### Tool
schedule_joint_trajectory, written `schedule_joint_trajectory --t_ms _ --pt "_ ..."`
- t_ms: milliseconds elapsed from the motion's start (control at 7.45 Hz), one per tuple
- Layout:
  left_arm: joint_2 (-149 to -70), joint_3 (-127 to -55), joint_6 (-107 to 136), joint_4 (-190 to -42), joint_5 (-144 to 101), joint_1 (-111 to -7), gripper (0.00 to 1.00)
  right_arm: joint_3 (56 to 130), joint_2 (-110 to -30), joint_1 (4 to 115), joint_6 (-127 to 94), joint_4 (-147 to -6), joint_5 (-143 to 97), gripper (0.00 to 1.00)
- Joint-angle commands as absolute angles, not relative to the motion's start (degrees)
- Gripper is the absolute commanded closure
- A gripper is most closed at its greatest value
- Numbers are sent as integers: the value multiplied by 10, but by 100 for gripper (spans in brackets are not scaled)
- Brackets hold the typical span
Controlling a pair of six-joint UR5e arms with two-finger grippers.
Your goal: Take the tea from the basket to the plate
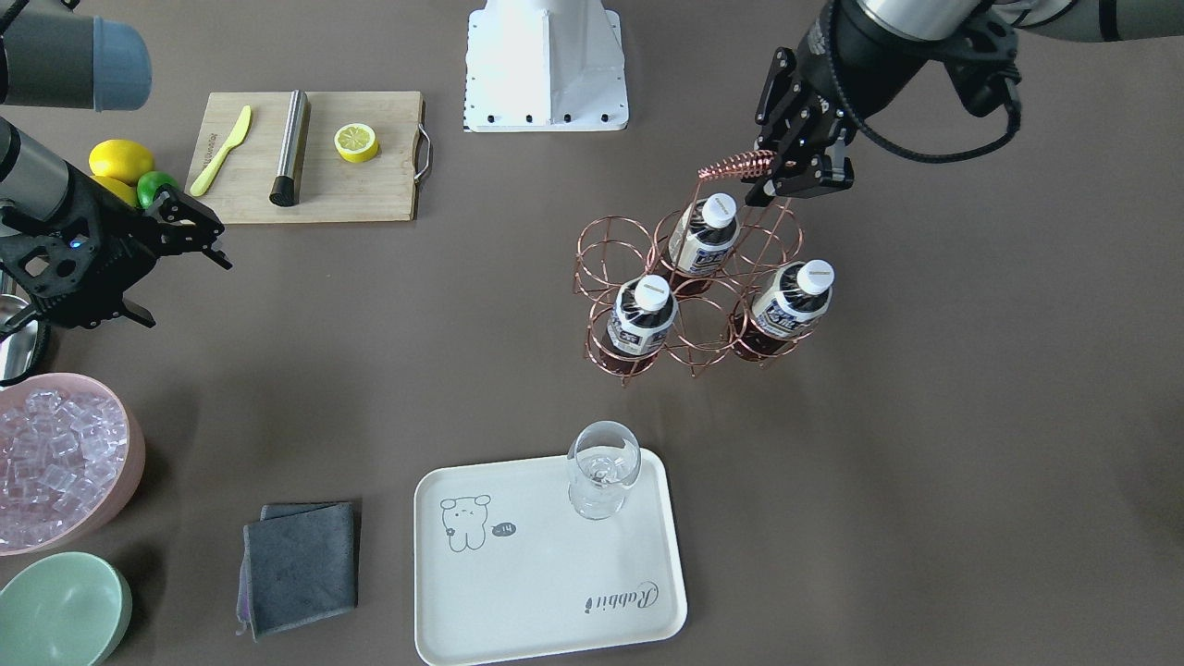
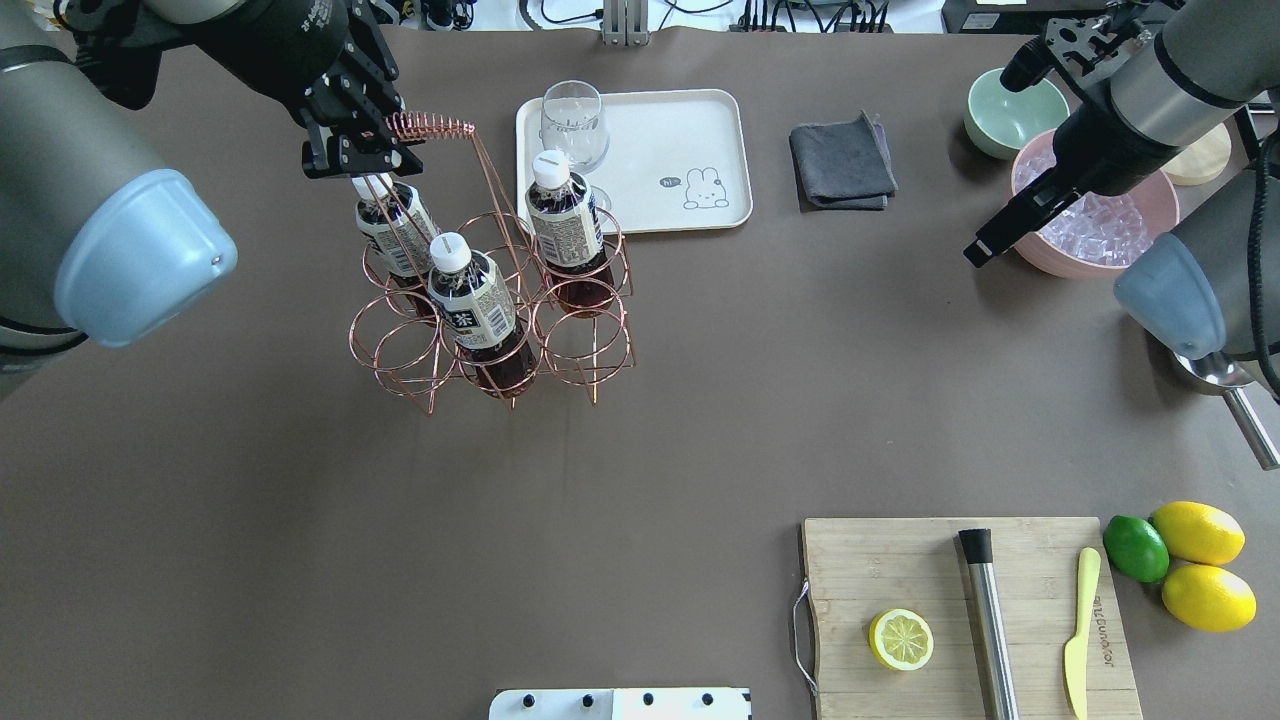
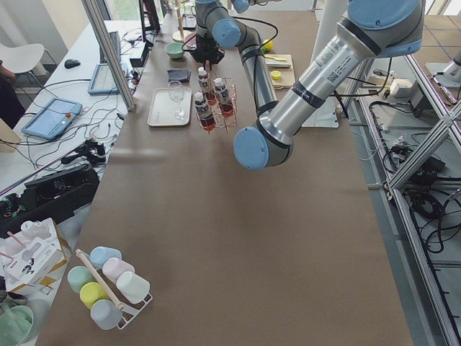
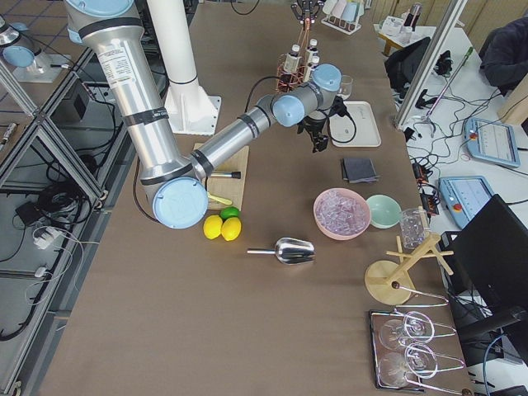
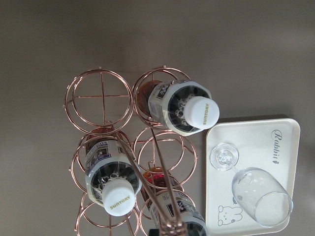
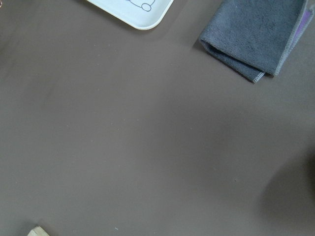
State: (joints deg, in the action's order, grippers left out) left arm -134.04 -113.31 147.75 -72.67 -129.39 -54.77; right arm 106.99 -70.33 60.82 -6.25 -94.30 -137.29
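I see a bamboo cutting board carrying a lemon half, steel muddler and yellow knife; ice fills the pink bowl near a grey cloth.

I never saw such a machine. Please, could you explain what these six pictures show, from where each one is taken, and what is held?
This is a robot with two arms at a table; each arm ends in a two-finger pincer. Two pictures look down on the table, one from across it, one from behind the robot; two look from the table's ends; two come from cameras on the wrists. The left pincer grips the coiled handle of the wire basket, which holds three tea bottles. The right pincer is open and empty. Also there: a white plate bearing a glass, a grey cloth, a cutting board, lemons, a bowl of ice.
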Motion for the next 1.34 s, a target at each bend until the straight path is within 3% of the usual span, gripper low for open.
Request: schedule_joint_trajectory --t_ms 0,268,403,1208 --pt "-1446 -1027 1482 -663 -1288 -541 100 1071 -706 608 -62 -943 -1372 0" --pt "-1440 -1063 1476 -663 -1286 -520 100 1070 -706 608 -62 -943 -1372 0" --pt "-1450 -1057 1477 -664 -1284 -474 100 1070 -708 608 -62 -943 -1372 0" --pt "-1455 -1052 1533 -644 -1289 -459 100 1071 -712 608 -62 -942 -1372 0"
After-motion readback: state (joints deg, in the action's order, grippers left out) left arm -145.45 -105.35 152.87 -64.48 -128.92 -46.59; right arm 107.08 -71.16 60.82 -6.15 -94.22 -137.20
